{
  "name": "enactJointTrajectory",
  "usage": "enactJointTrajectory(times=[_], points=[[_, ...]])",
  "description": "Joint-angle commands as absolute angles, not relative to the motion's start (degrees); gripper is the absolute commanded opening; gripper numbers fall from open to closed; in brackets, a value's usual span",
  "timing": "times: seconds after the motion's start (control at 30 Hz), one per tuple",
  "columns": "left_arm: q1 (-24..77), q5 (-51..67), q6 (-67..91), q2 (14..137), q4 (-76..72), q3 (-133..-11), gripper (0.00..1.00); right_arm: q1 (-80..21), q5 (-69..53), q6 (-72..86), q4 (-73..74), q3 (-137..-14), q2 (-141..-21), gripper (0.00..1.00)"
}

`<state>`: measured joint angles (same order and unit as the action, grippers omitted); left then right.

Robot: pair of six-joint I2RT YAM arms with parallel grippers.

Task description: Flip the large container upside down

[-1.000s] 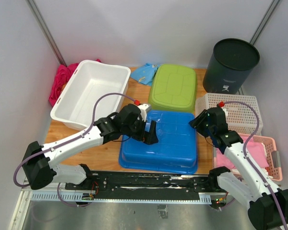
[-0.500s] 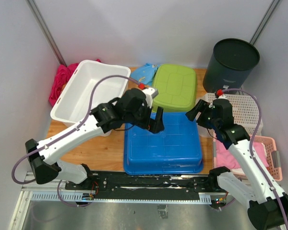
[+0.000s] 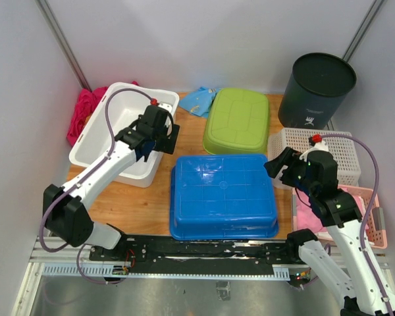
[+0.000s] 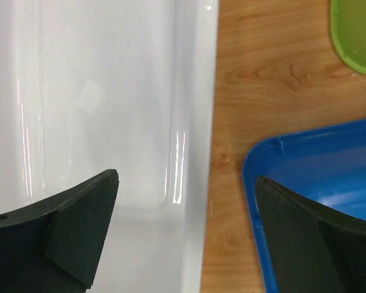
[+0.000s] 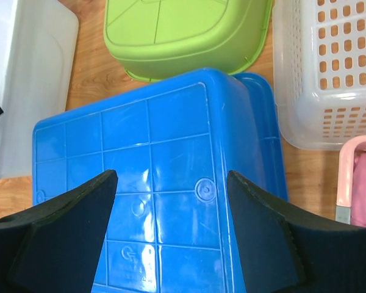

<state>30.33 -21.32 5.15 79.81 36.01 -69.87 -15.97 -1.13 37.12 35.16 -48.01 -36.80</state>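
Note:
A large white tub (image 3: 122, 125) stands upright and empty at the back left. A blue tub (image 3: 224, 194) lies bottom-up in the middle, and a green tub (image 3: 238, 120) lies bottom-up behind it. My left gripper (image 3: 164, 137) is open and empty above the white tub's right rim; the left wrist view shows the white tub (image 4: 97, 91), bare wood and a corner of the blue tub (image 4: 317, 165) between its fingers (image 4: 186, 177). My right gripper (image 3: 280, 164) is open and empty above the blue tub's right side (image 5: 152, 171).
A black bin (image 3: 316, 89) stands at the back right. A white lattice basket (image 3: 336, 155) and a pink basket (image 3: 365, 210) with pink cloth sit at the right edge. Pink cloth (image 3: 82, 112) lies behind the white tub, and blue cloth (image 3: 199, 100) lies by the green tub.
My left gripper has left the blue tub and swung back-left over the white tub's rim. The blue tub has settled flat, bottom-up. My right gripper has risen and opened wider.

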Motion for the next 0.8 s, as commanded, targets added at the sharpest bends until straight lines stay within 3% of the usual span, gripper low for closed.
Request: enactJointTrajectory(times=[0.0, 0.1, 0.2, 0.4, 0.5, 0.53, 0.77], points=[[26.1, -12.5, 2.0, 84.8, 32.5, -72.2, 0.98, -15.8, 0.0, 37.4, 37.4, -46.9, -36.3, 0.74], [24.7, -7.3, 3.8, 88.0, 31.6, -71.4, 0.93, -15.8, -0.6, 37.2, 37.4, -47.1, -37.0, 0.74], [23.0, -3.4, 5.8, 90.5, 31.3, -71.5, 0.79, -15.8, -0.5, 37.2, 37.4, -47.1, -37.1, 0.74], [22.7, -0.8, 6.6, 90.8, 34.0, -74.8, 0.22, -15.8, 0.7, 36.1, 38.6, -47.6, -36.5, 0.73], [22.7, -1.3, 6.4, 89.7, 37.9, -78.2, 0.05, -15.9, 0.4, 36.2, 38.4, -47.4, -36.8, 0.73], [22.7, -1.4, 6.3, 89.3, 39.2, -79.5, 0.01, -15.8, 0.2, 36.2, 38.3, -47.3, -37.0, 0.73], [22.6, 0.4, 8.2, 86.4, 48.1, -92.9, 0.00, -15.8, -1.3, 36.8, 36.6, -46.9, -38.3, 0.72]])
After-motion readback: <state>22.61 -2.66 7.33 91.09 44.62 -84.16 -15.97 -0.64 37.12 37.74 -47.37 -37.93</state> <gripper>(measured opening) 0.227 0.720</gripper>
